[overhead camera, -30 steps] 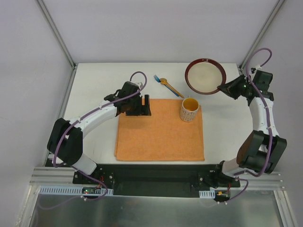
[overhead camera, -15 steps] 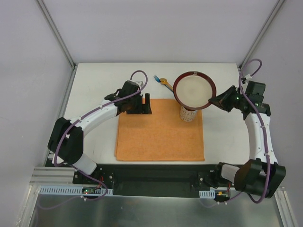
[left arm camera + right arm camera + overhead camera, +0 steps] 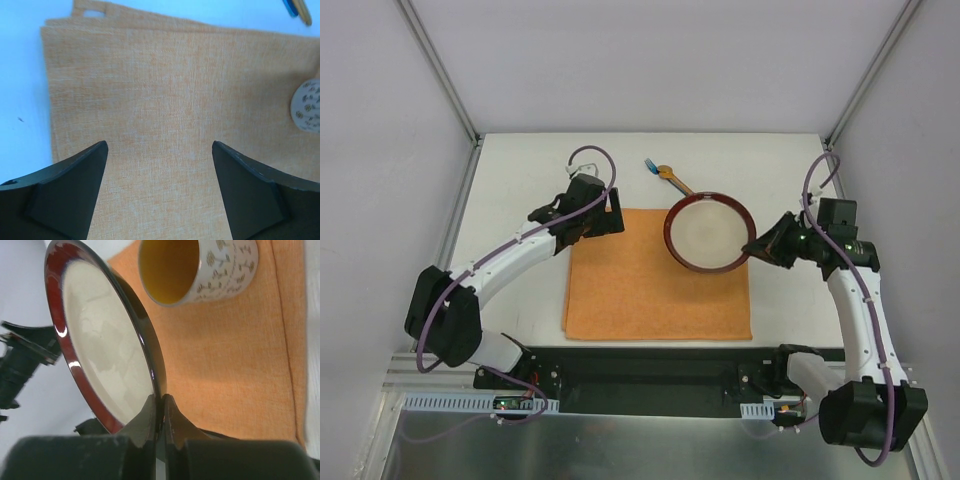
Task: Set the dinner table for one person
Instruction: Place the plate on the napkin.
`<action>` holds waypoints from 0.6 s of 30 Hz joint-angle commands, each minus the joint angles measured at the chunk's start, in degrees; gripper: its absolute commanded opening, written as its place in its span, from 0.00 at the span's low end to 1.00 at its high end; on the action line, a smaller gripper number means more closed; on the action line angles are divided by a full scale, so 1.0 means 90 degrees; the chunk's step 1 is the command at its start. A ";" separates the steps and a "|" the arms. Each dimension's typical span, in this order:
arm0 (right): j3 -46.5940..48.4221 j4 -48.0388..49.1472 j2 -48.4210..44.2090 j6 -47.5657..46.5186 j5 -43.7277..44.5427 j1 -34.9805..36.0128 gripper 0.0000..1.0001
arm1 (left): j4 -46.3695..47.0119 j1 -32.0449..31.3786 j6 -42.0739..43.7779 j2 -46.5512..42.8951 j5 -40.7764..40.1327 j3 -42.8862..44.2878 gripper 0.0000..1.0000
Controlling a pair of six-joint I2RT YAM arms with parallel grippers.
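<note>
A red-rimmed plate [image 3: 710,232] with a cream centre hangs tilted over the right back part of the orange placemat [image 3: 640,290]. My right gripper [image 3: 757,247] is shut on its right rim; in the right wrist view the fingertips [image 3: 162,402] pinch the plate's [image 3: 105,340] edge. A patterned mug [image 3: 197,267] with a yellow inside stands on the mat beneath, hidden by the plate in the top view. My left gripper [image 3: 605,215] hovers open over the mat's back left corner, nothing between its fingers [image 3: 159,165]. The white dinner table [image 3: 520,180] carries everything.
A blue fork and a wooden-handled spoon [image 3: 670,175] lie on the table behind the mat, also at the left wrist view's top right corner [image 3: 297,9]. The mug's side [image 3: 306,106] shows at that view's right edge. Grey frame posts stand at the table's back corners.
The right arm has carried the plate from the back right corner forward and left, over the mug. The left gripper has drawn back toward the mat's corner and opened slightly wider.
</note>
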 commanded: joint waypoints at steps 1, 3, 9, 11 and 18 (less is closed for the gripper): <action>-0.0005 -0.0072 -0.0260 -0.0207 -0.0160 0.0427 0.01 | 0.0131 -0.0008 -0.0449 -0.0586 -0.0970 -0.0243 0.88; -0.0045 -0.0200 -0.0192 -0.0295 -0.0003 0.0690 0.01 | 0.0102 0.0070 -0.0546 -0.0684 -0.1029 -0.0292 0.92; -0.0084 -0.0318 0.0061 -0.0510 0.0661 0.1462 0.01 | 0.0063 0.0324 -0.0654 -0.0753 -0.0766 -0.0400 0.91; -0.0094 -0.0308 0.0178 -0.0539 0.0856 0.1735 0.01 | 0.0063 0.0324 -0.0645 -0.0772 -0.0727 -0.0419 0.91; -0.0142 0.0023 0.0988 -0.0715 0.1266 0.2556 0.01 | 0.0063 0.0343 -0.0479 -0.0870 -0.0765 -0.0546 0.90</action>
